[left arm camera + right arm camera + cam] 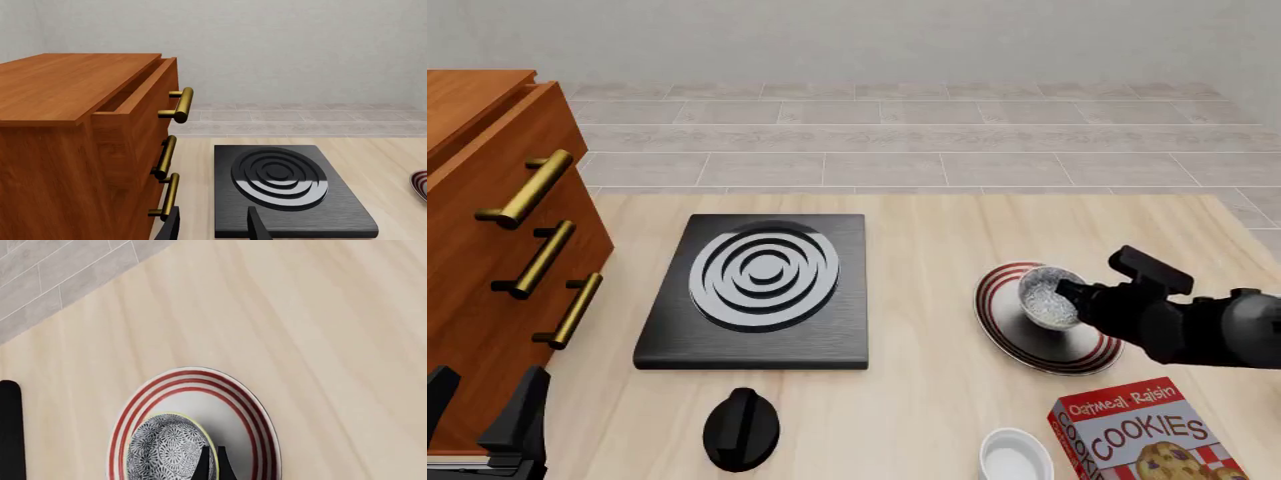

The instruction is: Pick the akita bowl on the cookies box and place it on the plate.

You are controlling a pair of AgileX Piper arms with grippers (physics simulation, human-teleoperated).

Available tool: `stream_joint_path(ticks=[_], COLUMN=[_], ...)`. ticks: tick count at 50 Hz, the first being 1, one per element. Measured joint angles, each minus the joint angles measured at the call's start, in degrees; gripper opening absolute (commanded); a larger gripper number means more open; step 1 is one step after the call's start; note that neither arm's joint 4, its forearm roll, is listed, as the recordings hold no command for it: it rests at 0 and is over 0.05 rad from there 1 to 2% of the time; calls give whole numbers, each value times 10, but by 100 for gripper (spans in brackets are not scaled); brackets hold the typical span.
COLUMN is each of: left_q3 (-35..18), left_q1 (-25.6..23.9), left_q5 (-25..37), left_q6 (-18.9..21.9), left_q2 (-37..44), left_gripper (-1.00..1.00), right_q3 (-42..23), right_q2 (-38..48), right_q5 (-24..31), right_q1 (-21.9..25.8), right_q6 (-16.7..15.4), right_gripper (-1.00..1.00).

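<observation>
Pale wooden tabletop [961, 230] fills the front view, grey tiles behind. At right of centre the akita bowl [1046, 295] is seen over the plate [1014, 335], its rim pinched by the right gripper [1069, 294]. "Oatmeal Raisin COOKIES" is read on the cookies box [1141, 435], lower right. The left gripper [481, 405], lower left, is spread apart, holding nothing.

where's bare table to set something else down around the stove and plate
Bare wood lies between the black square stove and the red-ringed white plate, and along the far edge behind both. The near right is crowded: the plain white small bowl sits beside the red cookies box, with the right gripper holding the speckled akita bowl over the plate.
</observation>
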Motion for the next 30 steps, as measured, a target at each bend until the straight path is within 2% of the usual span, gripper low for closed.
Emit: stream_joint_path(ticks=[30], left_q3=[0], left_q1=[0], left_q5=[0], left_q6=[0], left_q2=[0], left_gripper=[100], right_q3=[4], right_q2=[6], right_q5=[-11], right_q1=[1], right_q6=[-1], right_gripper=[-100])
